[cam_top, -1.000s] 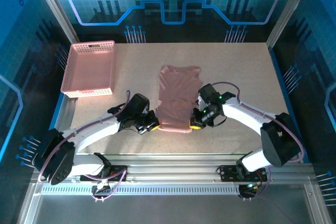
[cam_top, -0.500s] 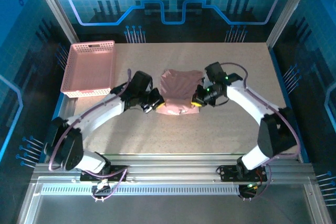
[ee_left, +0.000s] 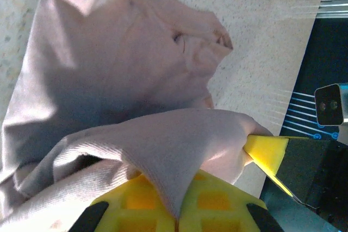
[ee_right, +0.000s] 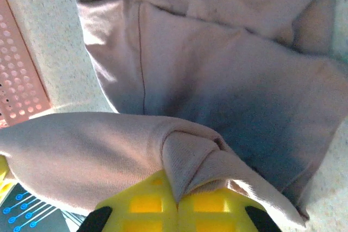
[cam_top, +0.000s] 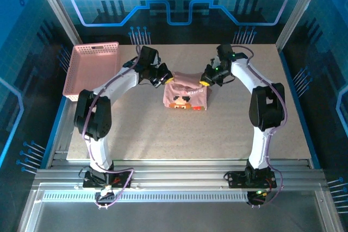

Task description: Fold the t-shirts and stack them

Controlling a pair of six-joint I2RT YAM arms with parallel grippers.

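- Now both tools are clenched on the same t-shirt [cam_top: 186, 95]: the left tool [cam_top: 161, 78] pinches one far corner and the right tool [cam_top: 206, 79] pinches the other.
- Between the two tools the cloth edge runs stretched. I judge they hold it apart so that the fold stays straight.
- On the near side of the tools, the shirt lies doubled on the tabletop [cam_top: 163, 134], with its pixel print facing up.
- In each wrist view the fabric is bunched into the seam between the yellow pads [ee_left: 217, 205].
- A pink basket [cam_top: 92, 71] stands well to the left of the left tool, untouched.
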